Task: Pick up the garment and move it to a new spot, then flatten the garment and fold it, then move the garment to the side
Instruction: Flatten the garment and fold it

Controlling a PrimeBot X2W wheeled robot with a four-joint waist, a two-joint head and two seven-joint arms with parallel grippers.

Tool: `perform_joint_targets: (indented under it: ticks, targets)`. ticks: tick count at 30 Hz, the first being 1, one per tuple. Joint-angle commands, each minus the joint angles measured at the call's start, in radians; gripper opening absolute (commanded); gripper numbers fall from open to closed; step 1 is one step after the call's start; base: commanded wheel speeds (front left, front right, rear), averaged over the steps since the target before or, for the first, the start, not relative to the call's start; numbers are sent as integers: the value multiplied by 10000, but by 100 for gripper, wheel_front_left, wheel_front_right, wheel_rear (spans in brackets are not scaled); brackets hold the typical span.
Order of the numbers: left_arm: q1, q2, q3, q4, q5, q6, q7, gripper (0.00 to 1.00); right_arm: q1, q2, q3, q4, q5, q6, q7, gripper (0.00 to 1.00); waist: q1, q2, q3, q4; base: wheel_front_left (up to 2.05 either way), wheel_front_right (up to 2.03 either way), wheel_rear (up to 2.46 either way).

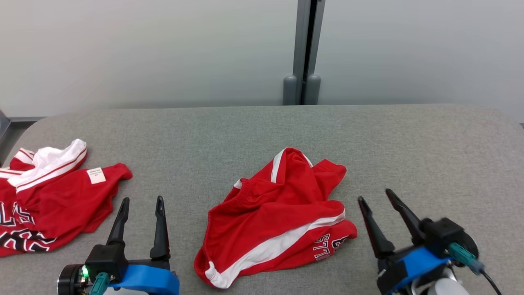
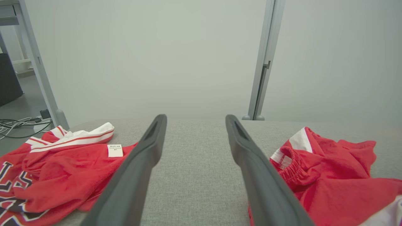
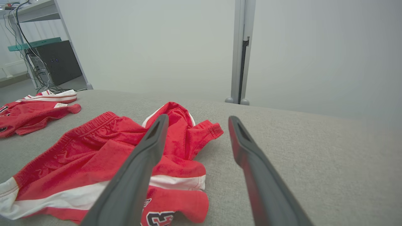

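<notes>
Head view shows the red shorts (image 1: 278,213) crumpled at the middle of the bench (image 1: 245,127) between the left hand (image 1: 142,200) and right hand (image 1: 374,196), both spread and empty, so placing looks done while flattening, folding and moving aside remain.

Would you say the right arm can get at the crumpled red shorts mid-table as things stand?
Probably yes: the right claw stands open just beside the red shorts, with only bare grey table between them and nothing in the way.
</notes>
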Motion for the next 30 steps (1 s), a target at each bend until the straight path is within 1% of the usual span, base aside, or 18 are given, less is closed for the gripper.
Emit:
perform_joint_targets:
  ticks: [1,7,11,17,24,30]
  targets:
    - [124,45,19,-29,49,-30,-30,100,327,35,-225,-150,-66,5,-31,100,0,1,-73,-77,0,0,0]
    - [336,68,104,-51,199,-64,-30,100,1471,354,-1424,-719,-276,5,-32,100,0,1,-188,-185,0,0,0]
    - [466,61,155,-55,229,-57,-30,100,2057,613,-1893,-991,-372,5,-32,100,0,1,-203,-215,0,0,0]
    - [443,55,206,3,285,-72,-30,100,2423,814,-2003,-966,-652,5,-33,100,0,1,-185,-194,0,0,0]
    - [354,43,228,34,284,-55,-30,100,2166,900,-2024,-816,-819,5,-33,100,0,1,-190,-107,0,0,0]
    - [289,27,209,46,238,-61,-30,100,1420,638,-1764,-647,-911,5,187,100,0,1,-158,9,0,0,0]
